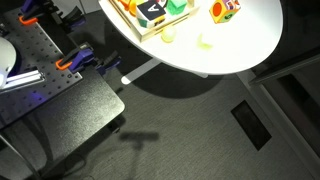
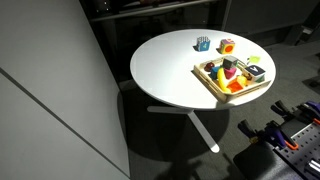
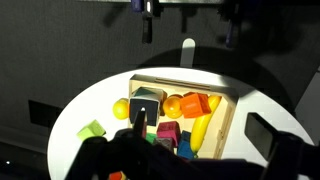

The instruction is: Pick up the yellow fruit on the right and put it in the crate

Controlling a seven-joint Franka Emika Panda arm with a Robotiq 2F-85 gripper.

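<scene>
Wrist view, looking down onto a round white desk (image 3: 80,105). Near the middle, the crate (image 3: 190,82): a shallow pale wooden box, packed with bright toy pieces (image 3: 195,105) in orange, red and yellow, plus a dark block (image 3: 147,105) with a green top. Just outside the crate's wall, on bare desk, the yellow fruit (image 3: 121,107): small, round, seemingly close against the wood. Further out on that same side, a flatter green block (image 3: 92,129), apart from both. Along the bottom edge, the tool (image 3: 185,165), two dark blurred fingertips. Its jaws are wide open, with no load between them.

In an exterior view, the yellow fruit (image 1: 168,35) pale on the desk (image 1: 240,45), just beside the crate (image 1: 135,28) and not inside it. Near it, the green block (image 1: 205,42); beyond that, an orange-and-red block (image 1: 225,10). Upper left, orange-handled clamps (image 1: 70,62) by a dark base (image 1: 60,115).

In an exterior view from farther off, the whole desk (image 2: 165,70) on a white pedestal (image 2: 195,125), the crate (image 2: 207,83) toward one edge, the orange-and-red block (image 2: 227,46) and a blue block (image 2: 203,44) side by side behind it. Fruit too small to pick out there.
</scene>
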